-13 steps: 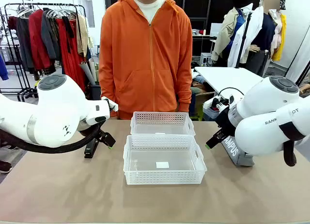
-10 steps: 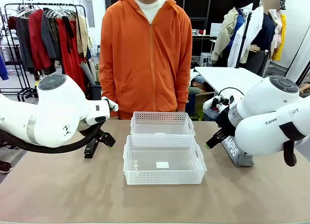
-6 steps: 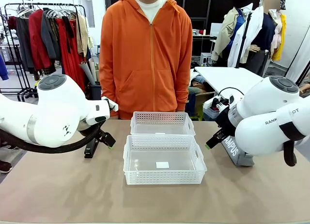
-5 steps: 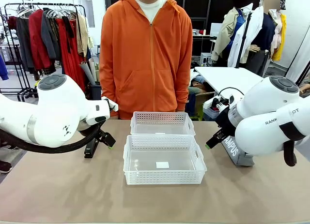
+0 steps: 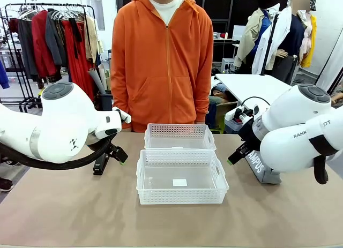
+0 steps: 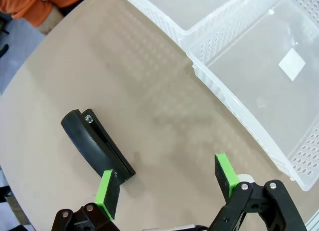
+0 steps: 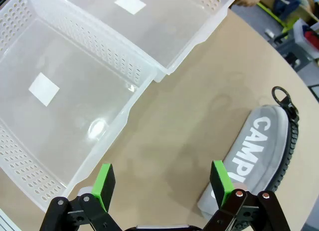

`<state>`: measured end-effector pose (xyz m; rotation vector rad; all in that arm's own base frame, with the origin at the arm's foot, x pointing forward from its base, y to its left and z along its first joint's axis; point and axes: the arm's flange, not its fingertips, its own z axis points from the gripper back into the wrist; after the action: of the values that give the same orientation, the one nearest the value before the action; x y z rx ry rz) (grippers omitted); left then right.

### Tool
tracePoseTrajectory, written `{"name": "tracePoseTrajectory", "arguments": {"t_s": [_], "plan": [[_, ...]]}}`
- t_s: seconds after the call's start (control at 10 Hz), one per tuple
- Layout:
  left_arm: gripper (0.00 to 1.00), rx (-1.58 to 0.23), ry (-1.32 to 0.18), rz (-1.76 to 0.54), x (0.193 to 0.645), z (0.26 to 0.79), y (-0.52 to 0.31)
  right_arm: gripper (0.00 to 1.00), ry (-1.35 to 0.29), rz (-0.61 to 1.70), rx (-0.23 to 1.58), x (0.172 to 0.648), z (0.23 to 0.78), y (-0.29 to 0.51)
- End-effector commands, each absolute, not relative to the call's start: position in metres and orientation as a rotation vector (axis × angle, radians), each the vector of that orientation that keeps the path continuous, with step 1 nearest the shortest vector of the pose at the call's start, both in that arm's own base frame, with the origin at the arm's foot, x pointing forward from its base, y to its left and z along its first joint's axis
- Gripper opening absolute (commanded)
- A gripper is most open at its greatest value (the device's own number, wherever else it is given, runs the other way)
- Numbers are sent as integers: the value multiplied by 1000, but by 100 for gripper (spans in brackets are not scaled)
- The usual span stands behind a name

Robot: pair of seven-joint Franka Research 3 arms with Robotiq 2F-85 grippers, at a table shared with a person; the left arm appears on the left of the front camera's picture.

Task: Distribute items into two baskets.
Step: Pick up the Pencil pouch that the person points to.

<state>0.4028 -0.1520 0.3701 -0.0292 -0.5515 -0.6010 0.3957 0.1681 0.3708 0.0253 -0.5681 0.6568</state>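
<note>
Black plastic stapler (image 6: pixel 97 151) lies flat on the table (image 5: pixel 64 216), at 9 o'clock from the baskets and well apart from them. Left tool (image 6: pixel 167 180) is above it, fingers spread wide, holding nothing. The stapler is off-centre, under the 9 o'clock finger rather than between the two.

Risk: closing from here would likely nudge the stapler sideways or pinch only its end. The curved, smooth shell could then slip out on the lift.

Centre: near basket (image 5: pixel 182 197) and far basket (image 5: pixel 179 131) touch, long sides together, both empty. A person (image 5: pixel 163 60) in an orange hoodie stands at 12 o'clock behind the far basket.

Right tool (image 7: pixel 162 181) also has fingers apart and is empty. The grey pouch (image 7: pixel 259 151) lies at 3 o'clock from the baskets, lettering up, under the tool's 3 o'clock finger.

Risk: the soft fabric may bunch so only a fold gets grabbed. The zip ring at its far end could snag the lattice wall on the drop. The baskets look light, so a low carry could shove them.

Nothing lies between either item and the baskets, only the basket walls to clear. Both arms heading for the centre could crowd each other. A clothes rack (image 5: pixel 48 39) stands at 10 o'clock, off the table.
</note>
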Motion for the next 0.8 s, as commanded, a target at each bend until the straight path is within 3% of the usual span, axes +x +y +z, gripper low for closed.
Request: {"name": "tracePoseTrajectory", "arguments": {"t_s": [0.0,0.7], "plan": [[100,-29,-552,-601,403,370,-152,100,-568,656,26,396,371,168],[100,-29,-552,-601,403,370,-152,100,-568,656,26,396,371,168]]}}
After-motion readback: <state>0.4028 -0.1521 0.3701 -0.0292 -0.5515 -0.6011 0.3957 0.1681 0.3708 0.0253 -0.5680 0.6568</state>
